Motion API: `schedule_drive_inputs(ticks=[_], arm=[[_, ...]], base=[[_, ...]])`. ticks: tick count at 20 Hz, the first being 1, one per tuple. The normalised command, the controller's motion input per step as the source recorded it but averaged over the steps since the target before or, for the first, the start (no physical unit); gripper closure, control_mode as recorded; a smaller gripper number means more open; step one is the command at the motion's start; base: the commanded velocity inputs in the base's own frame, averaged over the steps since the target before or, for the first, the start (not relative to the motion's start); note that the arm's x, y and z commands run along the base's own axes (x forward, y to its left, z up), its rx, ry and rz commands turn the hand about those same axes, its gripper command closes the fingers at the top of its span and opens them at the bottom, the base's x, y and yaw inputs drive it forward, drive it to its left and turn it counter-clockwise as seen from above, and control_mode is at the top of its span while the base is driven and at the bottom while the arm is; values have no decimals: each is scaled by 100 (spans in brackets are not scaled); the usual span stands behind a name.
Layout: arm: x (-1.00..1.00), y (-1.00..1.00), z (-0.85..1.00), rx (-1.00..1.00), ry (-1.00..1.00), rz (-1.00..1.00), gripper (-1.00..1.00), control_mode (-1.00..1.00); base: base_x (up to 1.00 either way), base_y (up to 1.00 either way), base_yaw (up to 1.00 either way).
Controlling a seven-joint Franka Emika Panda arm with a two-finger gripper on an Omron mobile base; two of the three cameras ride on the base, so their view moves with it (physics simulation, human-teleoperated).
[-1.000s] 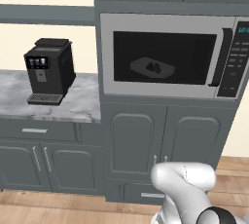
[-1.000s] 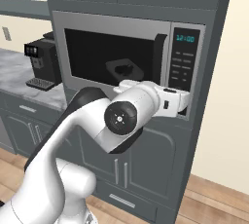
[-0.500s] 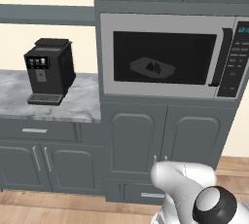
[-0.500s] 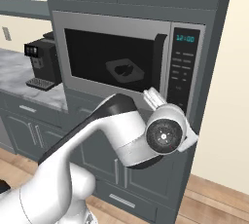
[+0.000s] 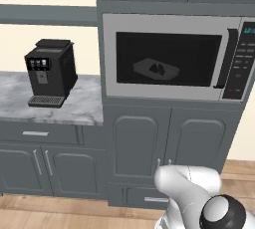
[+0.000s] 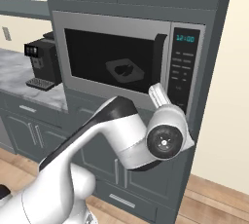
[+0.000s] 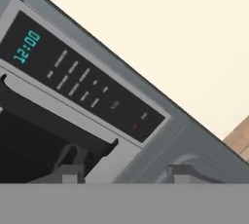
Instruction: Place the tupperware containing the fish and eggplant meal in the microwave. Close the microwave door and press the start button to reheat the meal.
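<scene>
Behind the closed microwave door (image 5: 169, 58), at frame centre, the tupperware (image 5: 155, 68) lies inside the microwave (image 6: 127, 60), long axis slanting upper left to lower right; the gripper's (image 7: 121, 174) grasp cannot be told.

The wide built-in silver microwave (image 5: 177, 57) sits in a tall grey cabinet column (image 5: 169, 138), with its silver-framed glass-windowed door (image 5: 167, 58) shut. Behind that window lies the shallow pale grey rectangular tupperware (image 5: 155, 68), holding the small dark fish and eggplant meal (image 5: 158, 69). The black keypad (image 5: 240, 59) is at the door's 3 o'clock. At the microwave's 9 o'clock, a black coffee machine (image 5: 50, 72) stands on the marble surface (image 5: 74, 108).
</scene>
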Motion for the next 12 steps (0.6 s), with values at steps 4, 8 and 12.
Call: schedule_drive_inputs(ticks=[4,8,12], arm=[[33,0,-7,11,0,-2,100,-100],[25,0,-24,16,0,0,100,-100],[22,0,-24,20,0,0,100,-100]], base=[[0,0,0],[0,0,0],[0,0,0]])
